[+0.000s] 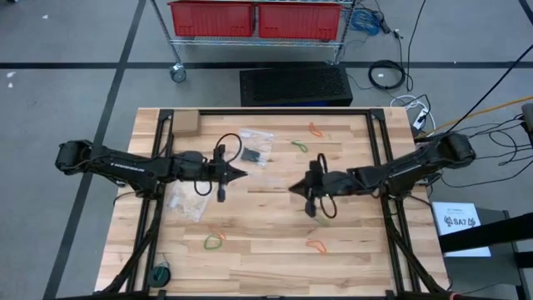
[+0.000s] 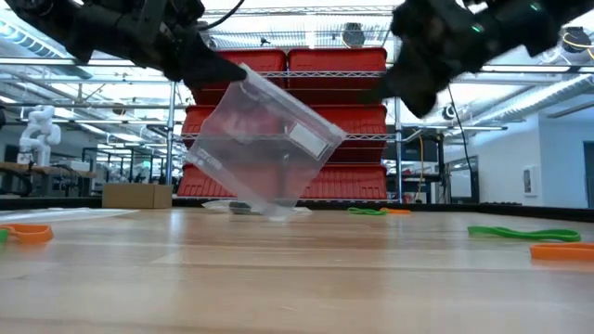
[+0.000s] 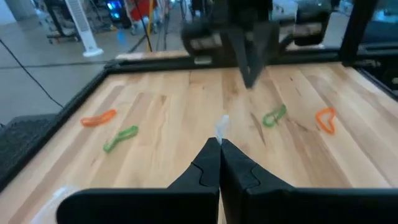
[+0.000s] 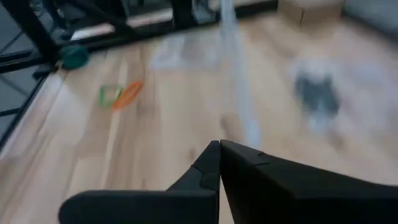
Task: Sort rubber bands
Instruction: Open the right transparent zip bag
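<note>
**A:** 2 dark arms reach inward over a wooden surface [image 1: 266, 267], seen from above, with their tips facing each other near its middle.

**B:** Are they holding anything?

**A:** The left end effector [image 1: 243, 174] is closed tight on the upper corner of a clear bag [image 2: 269, 139]. In the low view the bag hangs tilted above the wood. The right end effector [image 1: 291, 188] is also fully closed and sits just beside the bag. I cannot tell whether it grips the bag.

**B:** Where are the rubber bands?

**A:** They lie loose on the wood in 3 spots. A far green band [image 1: 300, 146] and a far orange band [image 1: 316, 129] lie towards the far edge. A near orange band [image 1: 316, 245] lies towards the near edge, on the right arm's side. A green-and-orange pair [image 1: 215, 239] lies touching, towards the near edge on the left arm's side. A second bag [image 1: 254, 155], flat on the wood, holds something dark (possibly the black bands, too small to tell).

**B:** Which arm is nearer to a band?

**A:** The right one, I judge. The far green band lies just beyond its tip, towards the far edge. The band's long axis runs slantwise across the wood grain. The left arm is occupied with the bag.
</note>
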{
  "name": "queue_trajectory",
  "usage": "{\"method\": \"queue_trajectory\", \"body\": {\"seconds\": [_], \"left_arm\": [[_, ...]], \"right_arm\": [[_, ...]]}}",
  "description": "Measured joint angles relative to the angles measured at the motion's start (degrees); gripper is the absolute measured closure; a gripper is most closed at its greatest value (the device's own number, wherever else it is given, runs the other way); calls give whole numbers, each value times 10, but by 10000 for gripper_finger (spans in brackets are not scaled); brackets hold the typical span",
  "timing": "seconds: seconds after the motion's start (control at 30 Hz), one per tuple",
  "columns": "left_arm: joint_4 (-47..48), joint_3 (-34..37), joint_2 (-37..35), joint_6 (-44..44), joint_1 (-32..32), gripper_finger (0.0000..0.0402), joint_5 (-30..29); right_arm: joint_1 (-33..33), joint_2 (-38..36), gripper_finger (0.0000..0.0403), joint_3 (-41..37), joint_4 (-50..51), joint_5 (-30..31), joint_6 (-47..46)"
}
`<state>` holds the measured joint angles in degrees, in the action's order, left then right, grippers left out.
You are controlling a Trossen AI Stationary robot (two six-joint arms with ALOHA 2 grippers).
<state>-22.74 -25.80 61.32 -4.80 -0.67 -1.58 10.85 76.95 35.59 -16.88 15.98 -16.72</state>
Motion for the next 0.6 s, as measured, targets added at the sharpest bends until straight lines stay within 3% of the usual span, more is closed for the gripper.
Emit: {"method": "queue_trajectory", "body": {"seconds": [0.27,0.6], "left_arm": [[13,0,3,0,0,401,15],[15,0,6,0,0,401,15]], "right_arm": [[-33,103,403,141,13,20,119],[-38,219,403,268,102,19,144]]}}
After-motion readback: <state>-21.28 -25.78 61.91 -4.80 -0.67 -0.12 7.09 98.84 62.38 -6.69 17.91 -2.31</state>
